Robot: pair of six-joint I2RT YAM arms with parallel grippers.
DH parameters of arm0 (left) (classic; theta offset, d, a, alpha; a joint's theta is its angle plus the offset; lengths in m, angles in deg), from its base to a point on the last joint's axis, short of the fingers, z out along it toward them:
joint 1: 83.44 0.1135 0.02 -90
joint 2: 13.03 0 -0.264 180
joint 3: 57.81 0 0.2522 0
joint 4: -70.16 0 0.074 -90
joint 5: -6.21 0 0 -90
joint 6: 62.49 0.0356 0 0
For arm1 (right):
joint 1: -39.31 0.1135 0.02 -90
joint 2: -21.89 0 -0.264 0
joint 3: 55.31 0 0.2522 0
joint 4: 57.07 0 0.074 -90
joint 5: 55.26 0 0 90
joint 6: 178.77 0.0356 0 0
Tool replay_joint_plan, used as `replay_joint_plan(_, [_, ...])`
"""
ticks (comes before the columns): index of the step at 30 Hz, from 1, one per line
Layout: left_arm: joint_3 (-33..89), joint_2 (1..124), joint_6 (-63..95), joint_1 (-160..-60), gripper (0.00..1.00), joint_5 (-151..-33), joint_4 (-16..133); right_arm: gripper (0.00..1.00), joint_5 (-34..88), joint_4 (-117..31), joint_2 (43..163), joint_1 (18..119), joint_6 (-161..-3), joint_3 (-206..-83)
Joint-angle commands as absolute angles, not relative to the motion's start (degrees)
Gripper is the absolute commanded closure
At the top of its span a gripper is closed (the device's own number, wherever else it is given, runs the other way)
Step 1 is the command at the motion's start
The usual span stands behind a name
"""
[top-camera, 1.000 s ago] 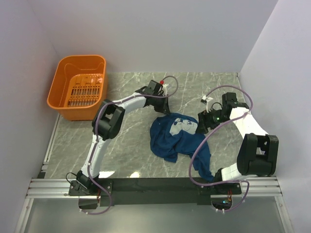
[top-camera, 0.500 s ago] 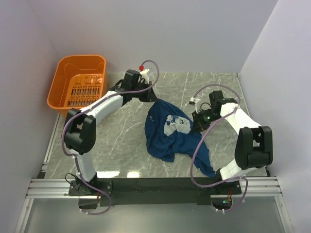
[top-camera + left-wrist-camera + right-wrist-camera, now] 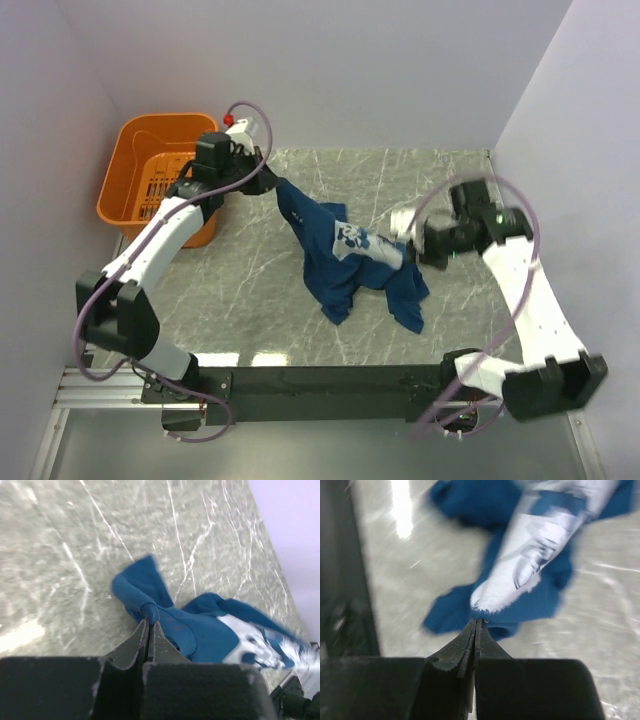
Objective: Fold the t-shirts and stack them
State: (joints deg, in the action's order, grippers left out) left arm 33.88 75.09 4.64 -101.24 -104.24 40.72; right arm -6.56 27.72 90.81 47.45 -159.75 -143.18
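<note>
Dark blue t-shirt [image 3: 345, 255] strung out mid-table, unfolded, with the white print [image 3: 352, 240] facing up near the middle. Left gripper [image 3: 268, 183] clamped tight on a bunched bit of blue fabric at the shirt's 10 o'clock end, near the orange basket [image 3: 150, 180] parked at 10 o'clock on the marble table [image 3: 450, 170]. Right gripper [image 3: 476, 624] pinched closed on the cloth edge at the shirt's 3 o'clock side, right by the print. Loose folds sagging toward 6 o'clock between the two. Can't tell whether those touch the tabletop.
</note>
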Motion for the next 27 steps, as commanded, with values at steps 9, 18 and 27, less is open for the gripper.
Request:
replay_joint_plan(9, [20.2,64.2,5.4,-99.6,1.00,-106.9,36.4,0.66,5.8,34.4,79.5,61.9,-164.9,-121.6])
replay_joint_plan(18, [5.3,53.8,-0.8,-99.6,1.00,-109.9,32.4,0.54,0.6,8.7,94.8,50.7,-130.5,-130.5])
replay_joint_plan(27, [0.2,51.7,-4.3,-99.6,0.99,-106.9,34.2,0.53,1.7,0.9,117.4,49.9,-120.0,-141.7])
